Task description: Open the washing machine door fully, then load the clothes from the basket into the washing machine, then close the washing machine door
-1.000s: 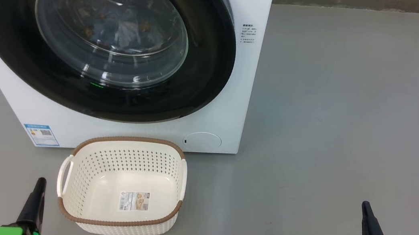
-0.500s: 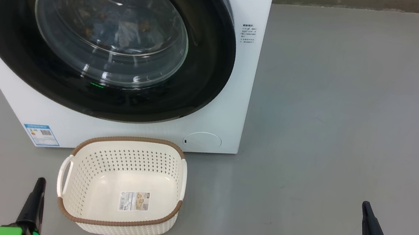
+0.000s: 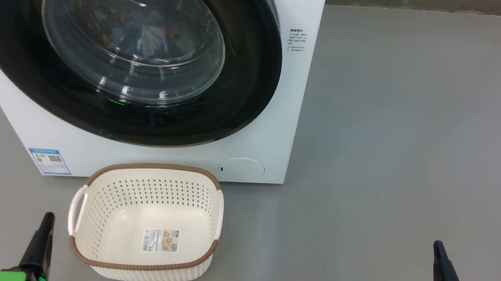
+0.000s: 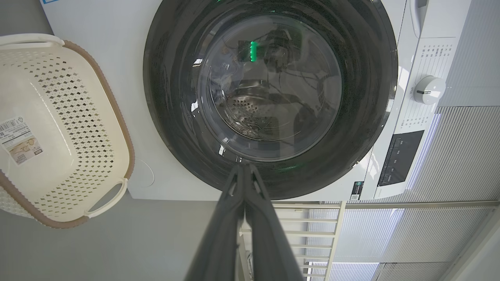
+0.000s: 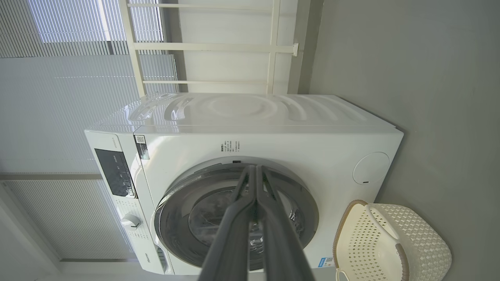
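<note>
The white washing machine [image 3: 283, 115] stands ahead with its black-rimmed door [image 3: 235, 109] slightly ajar. Through the glass bowl I see blue clothes [image 3: 141, 32] with orange-brown figures inside the drum. The cream basket [image 3: 127, 197] sits on the floor right before the machine, showing its bare bottom and label. My left gripper [image 3: 48, 216] is at the lower left beside the basket, and in the left wrist view its fingers [image 4: 244, 168] are pressed together. My right gripper [image 3: 436, 245] is low on the right, far from the machine, fingers [image 5: 256, 168] closed on nothing.
Grey floor [image 3: 401, 131] spreads to the right of the machine. A wall base [image 3: 442, 4] runs along the back. A white rail [image 5: 211, 47] and window blinds [image 5: 47, 97] stand behind the machine. The control panel with a white knob [image 4: 429, 89] is on the machine's top front.
</note>
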